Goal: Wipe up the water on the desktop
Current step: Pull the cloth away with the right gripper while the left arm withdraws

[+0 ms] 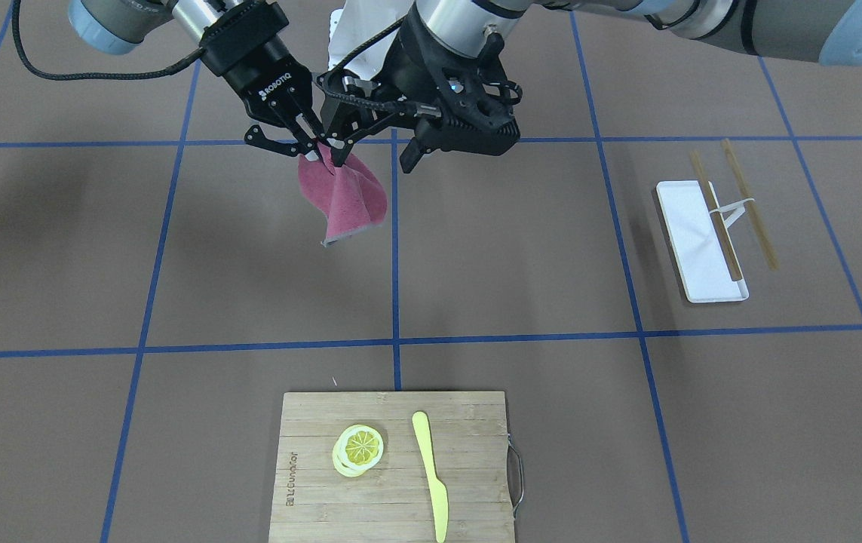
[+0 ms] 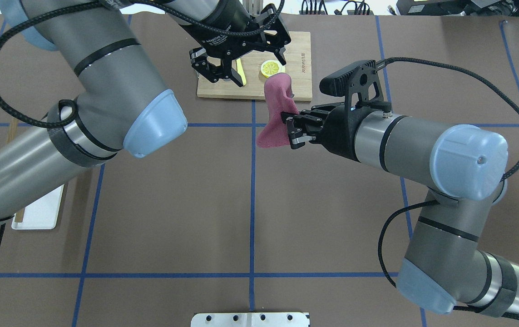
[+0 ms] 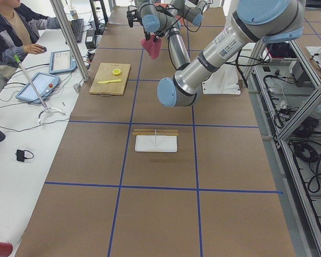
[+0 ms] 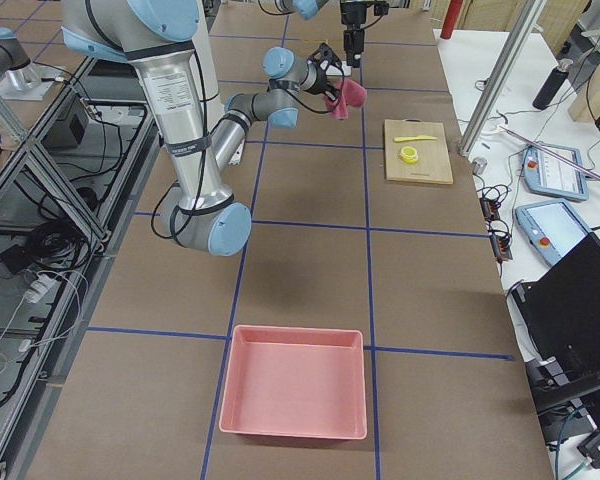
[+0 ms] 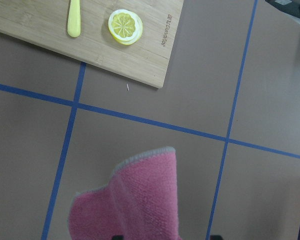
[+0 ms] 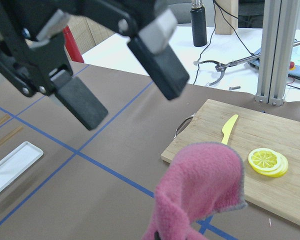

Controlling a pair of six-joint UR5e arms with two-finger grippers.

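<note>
Cloth, one, pink, pinched in right hand, left hand spread

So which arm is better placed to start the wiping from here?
Right. The right gripper is shut on the pink cloth, which hangs above the desktop. The left gripper is open and empty beside it. No water shows clearly.
</note>
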